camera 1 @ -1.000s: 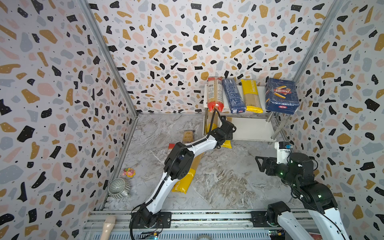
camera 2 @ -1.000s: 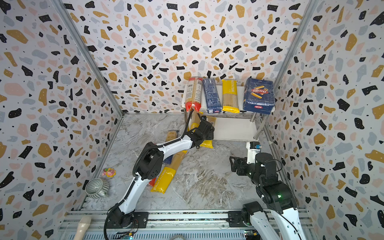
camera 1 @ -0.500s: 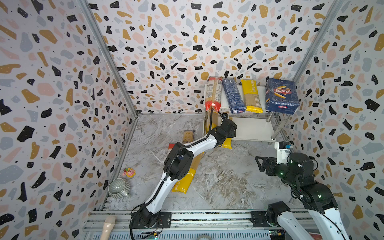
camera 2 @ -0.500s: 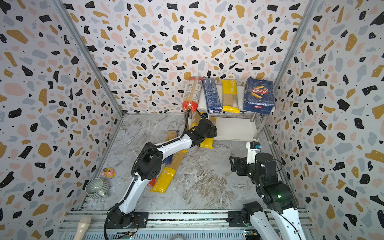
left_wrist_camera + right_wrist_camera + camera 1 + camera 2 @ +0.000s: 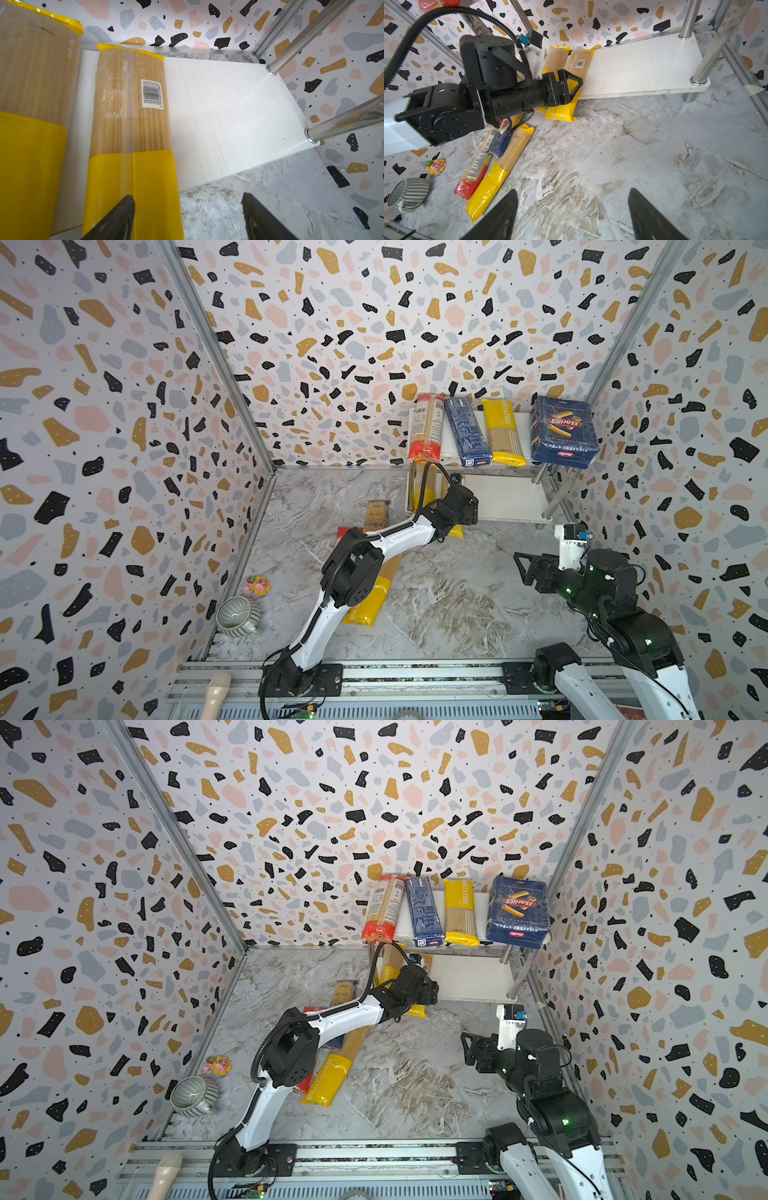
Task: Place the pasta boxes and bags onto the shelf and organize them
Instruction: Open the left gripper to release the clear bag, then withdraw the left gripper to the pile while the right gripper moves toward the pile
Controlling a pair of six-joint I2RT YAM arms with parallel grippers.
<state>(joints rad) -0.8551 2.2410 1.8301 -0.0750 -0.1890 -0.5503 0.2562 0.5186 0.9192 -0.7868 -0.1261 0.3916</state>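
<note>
Step in hand, by the look of it: the tail end of a bag drop-off by the left arm at the lower board of the shelf [image 5: 507,497]. The left gripper [image 5: 188,216] has its jaws spread wide, pinching nothing. One jaw is over the yellow end of the barcoded spaghetti bag [image 5: 133,116], the other over bare desk [image 5: 259,187]. That bag lies flat on the lower board, left of centre in the wrist frame, beside a second yellow bag [image 5: 35,93], with a strip of white board between them. Its near end overhangs the board's front edge and, in the right wrist view, appears to droop onto the desk.

right gripper [image 5: 572,216]: jaws spread, empty, above bare marble, lower right in both top views.

Top board, right of centre in both top views, left to right: top red-ended bag [image 5: 426,427], narrow blue box [image 5: 467,431], top PASTATIME bag [image 5: 503,435], Barilla box [image 5: 563,431].

Not yet shelved, on the desk at frame centre under the left arm: desk PASTATIME bag [image 5: 328,1081], desk red-ended bag [image 5: 473,166], dark-ended bag [image 5: 499,143].

Next, probably: nudge the overhanging bag fully in, or back out and fetch a desk bag. The right half of the lower board is bare, so there's room.

Readable: "PASTATIME" on both bags so named; "Barilla" and "RIGATONI", upside down, on the wide box. Barcode digits too small to trust.
</note>
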